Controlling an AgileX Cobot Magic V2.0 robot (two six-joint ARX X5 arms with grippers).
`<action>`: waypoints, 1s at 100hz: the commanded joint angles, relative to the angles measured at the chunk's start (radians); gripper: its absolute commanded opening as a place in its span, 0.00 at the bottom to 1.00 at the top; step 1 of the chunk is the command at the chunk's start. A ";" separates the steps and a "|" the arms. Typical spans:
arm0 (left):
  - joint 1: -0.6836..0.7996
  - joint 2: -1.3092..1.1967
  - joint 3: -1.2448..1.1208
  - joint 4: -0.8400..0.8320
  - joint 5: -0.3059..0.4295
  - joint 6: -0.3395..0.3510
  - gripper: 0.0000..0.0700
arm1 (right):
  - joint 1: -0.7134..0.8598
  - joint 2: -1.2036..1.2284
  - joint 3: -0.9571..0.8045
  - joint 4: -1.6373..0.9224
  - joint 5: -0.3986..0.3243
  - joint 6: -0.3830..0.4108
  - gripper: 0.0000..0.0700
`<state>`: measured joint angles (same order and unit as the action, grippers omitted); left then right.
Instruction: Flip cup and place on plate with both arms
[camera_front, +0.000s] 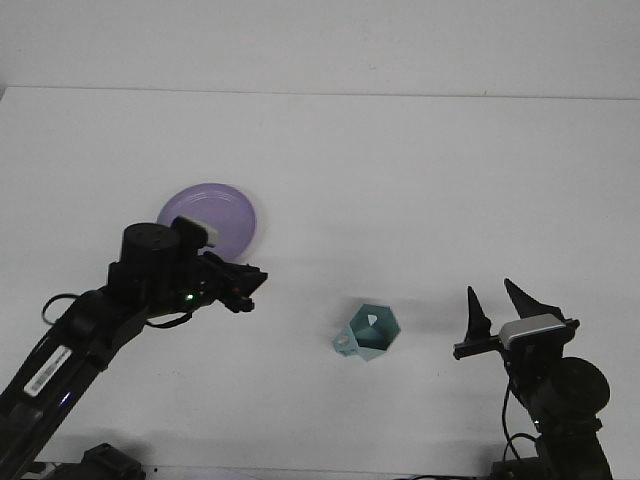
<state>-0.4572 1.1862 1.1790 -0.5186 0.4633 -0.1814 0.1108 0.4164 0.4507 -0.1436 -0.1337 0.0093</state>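
Cup (368, 331) lies tipped between your arms, nearer the right gripper (494, 308) (fingers spread); can't tell the left gripper's (246, 286) state.

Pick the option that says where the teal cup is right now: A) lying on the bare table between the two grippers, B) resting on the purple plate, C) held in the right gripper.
A: the teal cup lies on the table, apart from the purple plate, with neither gripper touching it.
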 joint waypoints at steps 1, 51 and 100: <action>-0.043 0.069 0.071 -0.036 0.008 0.045 0.45 | 0.001 0.002 0.005 0.009 0.003 0.021 0.57; -0.270 0.509 0.459 -0.356 -0.115 0.099 0.62 | 0.001 0.002 0.005 0.010 0.003 0.043 0.58; -0.382 0.737 0.591 -0.367 -0.127 0.091 0.62 | 0.001 0.002 0.005 0.013 0.003 0.048 0.58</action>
<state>-0.8246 1.8862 1.7409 -0.8871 0.3450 -0.0948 0.1108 0.4164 0.4507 -0.1429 -0.1337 0.0425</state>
